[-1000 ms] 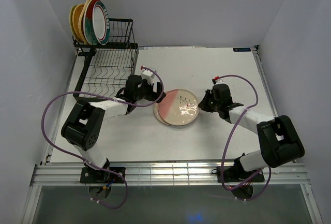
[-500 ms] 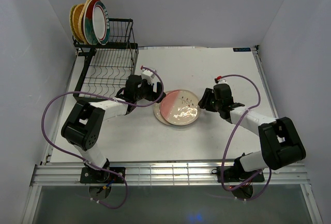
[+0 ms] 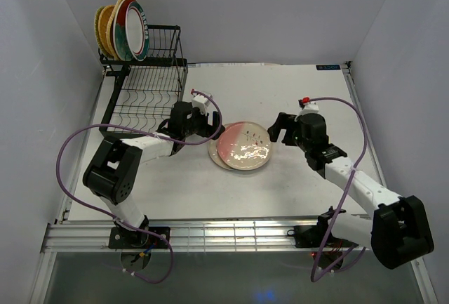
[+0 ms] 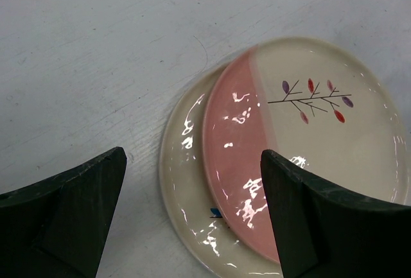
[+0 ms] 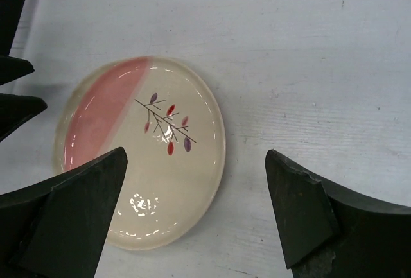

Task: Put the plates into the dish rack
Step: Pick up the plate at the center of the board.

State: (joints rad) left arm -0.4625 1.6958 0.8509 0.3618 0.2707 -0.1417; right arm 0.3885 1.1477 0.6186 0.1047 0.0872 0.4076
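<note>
The pink-and-white plate (image 3: 245, 146) is lying face up near the middle of the white table (image 3: 316, 93), resting on top of a cream plate (image 3: 216, 156) whose left rim is showing from beneath it. The pair is sitting between the two grippers.

The left gripper (image 3: 210, 130) is hovering at the far-left edge of the stack with its jaws spread wide and holding nothing. In the left wrist view, the left gripper (image 4: 192, 156) is framing the cream plate (image 4: 183, 182) and the pink half of the pink-and-white plate (image 4: 302, 130). Whether a finger is touching a rim cannot be told.

The right gripper (image 3: 275, 130) is sitting just off the right edge of the pink-and-white plate, also wide open and empty. In the right wrist view, the pink-and-white plate (image 5: 141, 156) is lying ahead of the right gripper (image 5: 196, 155), toward its left finger, with its twig pattern facing the camera.

The dish rack (image 3: 144, 97) is standing at the far-left corner, well apart from the stack. Other plates (image 3: 121, 29) are standing on edge in its raised rear tier.
</note>
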